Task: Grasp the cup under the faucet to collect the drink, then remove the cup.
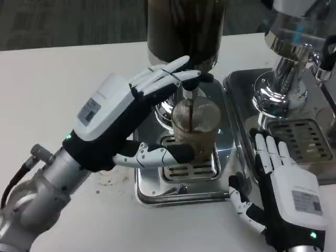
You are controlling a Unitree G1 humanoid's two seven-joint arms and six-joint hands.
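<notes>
A clear ribbed cup (195,122) stands on the grate of a steel drip tray (157,193) under the faucet (188,90) of a dark drink dispenser (184,26). A thin dark stream runs into the cup, and brown drink fills its lower part. My left hand (113,118) reaches in from the left. Its fingers (167,77) lie stretched out on the faucet's lever above the cup's rim, and its thumb (157,155) touches the cup near the base. My right hand (281,184) lies flat on the table right of the tray, fingers apart, holding nothing.
A second chrome dispenser (286,79) with its own drip tray (307,137) stands close at the right, just beyond my right hand. Brown specks (107,181) mark the white table by the left wrist. Bare table stretches to the far left.
</notes>
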